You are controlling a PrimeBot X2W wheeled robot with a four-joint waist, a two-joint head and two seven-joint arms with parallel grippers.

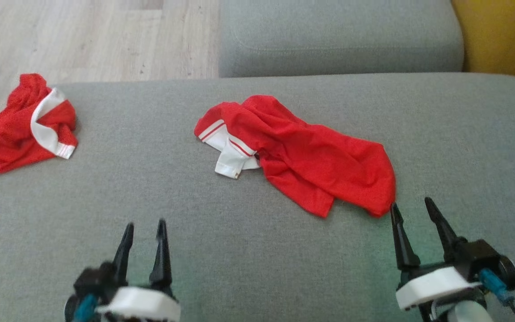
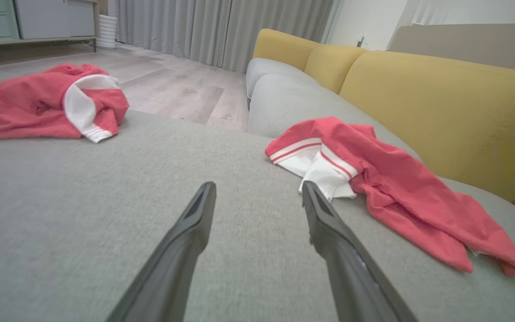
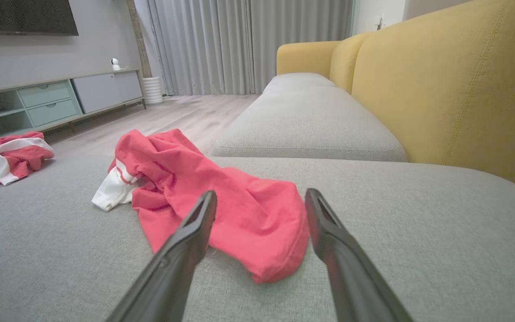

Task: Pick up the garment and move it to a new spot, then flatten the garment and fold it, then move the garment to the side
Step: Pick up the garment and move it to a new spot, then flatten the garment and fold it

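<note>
Head view: crumpled garment on sofa (R gripper nearby)

**Two Garments on One Seat Cushion**

The garment lies mid-cushion on the seat cushion. A second garment sits well apart at 10 o'clock, on the cushion's edge. The left hand is at 7 o'clock. The right hand is at 5 o'clock, just beside the garment's near corner. Behind lie another cushion at 12, floor at 11 and the backrest at 1.
</note>
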